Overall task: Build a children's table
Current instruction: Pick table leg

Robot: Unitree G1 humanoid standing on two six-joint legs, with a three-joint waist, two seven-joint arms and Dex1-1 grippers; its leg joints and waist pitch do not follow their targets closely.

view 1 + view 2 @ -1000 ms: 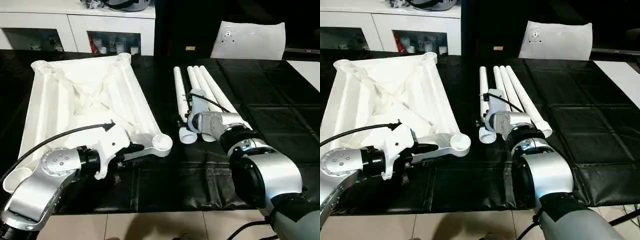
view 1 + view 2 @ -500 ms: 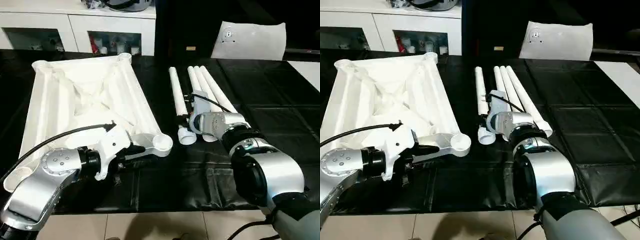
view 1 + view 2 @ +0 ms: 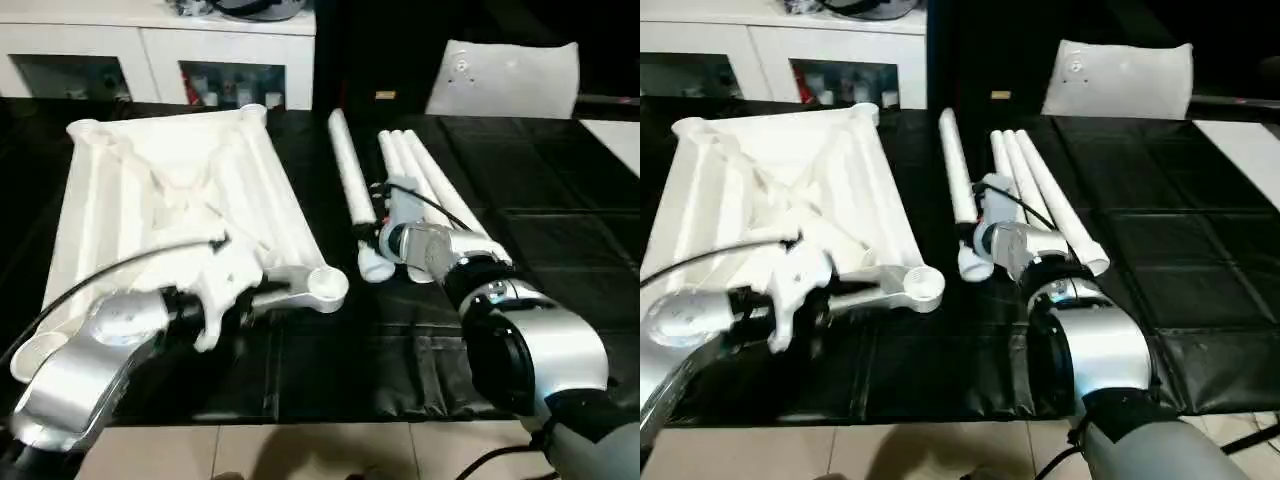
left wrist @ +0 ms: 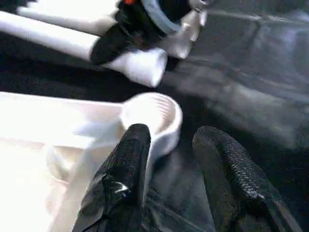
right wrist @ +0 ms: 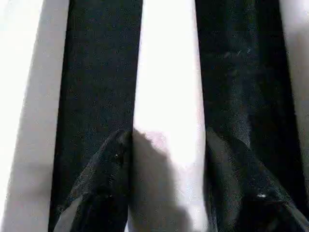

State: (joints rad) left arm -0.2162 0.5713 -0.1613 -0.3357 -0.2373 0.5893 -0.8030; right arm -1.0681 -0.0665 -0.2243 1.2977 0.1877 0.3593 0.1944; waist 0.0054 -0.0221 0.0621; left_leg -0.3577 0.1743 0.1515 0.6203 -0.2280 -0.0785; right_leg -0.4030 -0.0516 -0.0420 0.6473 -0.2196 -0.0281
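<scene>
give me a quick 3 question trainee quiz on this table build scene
1. True or false: the tabletop lies with its ribbed underside up.
2. Which pincer grips a leg? A) left B) right
3. Fill in: the left pincer sits at a corner ____ of the tabletop.

Key
1. True.
2. B: the right pincer is shut on the leg, angled apart from the other three legs.
3. Socket.

right tool (image 5: 166, 159) has swung one leg (image 3: 350, 180) clear of the others.
</scene>
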